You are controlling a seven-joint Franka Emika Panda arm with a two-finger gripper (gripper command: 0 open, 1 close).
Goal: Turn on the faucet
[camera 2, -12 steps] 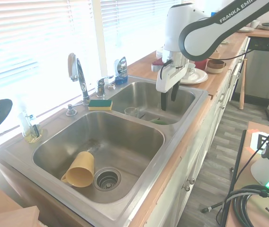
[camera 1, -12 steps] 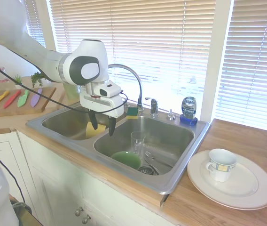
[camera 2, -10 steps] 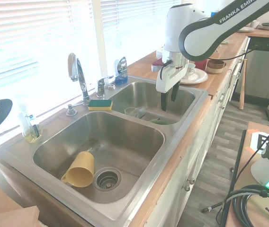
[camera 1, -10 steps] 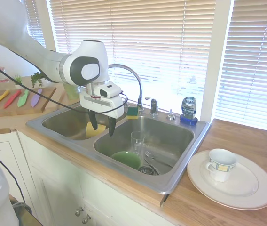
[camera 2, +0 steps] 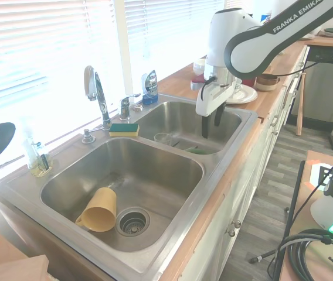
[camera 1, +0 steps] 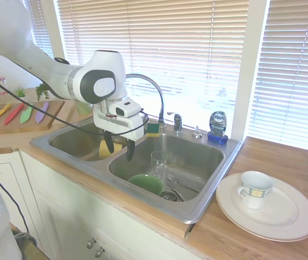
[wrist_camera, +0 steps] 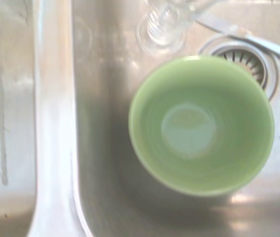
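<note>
The chrome faucet (camera 1: 155, 90) arches over the double sink (camera 1: 220, 174) from the back rim, its small lever handle (camera 1: 175, 121) standing just right of the spout base. In the second exterior view the faucet (camera 2: 96, 88) and handle (camera 2: 125, 106) stand at the back, by the window. My gripper (camera 1: 118, 147) hangs open and empty over the divider between the basins, well in front of the faucet and left of the handle. From the other side, the gripper (camera 2: 211, 123) is above the far basin near its front edge. The wrist view looks straight down on the green bowl.
A green bowl (wrist_camera: 199, 126), a clear glass (camera 1: 158, 162) and a utensil (wrist_camera: 258, 40) lie in the right basin. A yellow cup (camera 2: 99, 211) lies in the other. A sponge (camera 1: 153, 128) and blue soap bottle (camera 1: 217, 127) sit on the back rim. Plate (camera 1: 276, 216) with mug (camera 1: 255, 189) at right.
The gripper has shifted slightly toward the right basin and a little lower. Its fingers remain open. Nothing else has moved.
</note>
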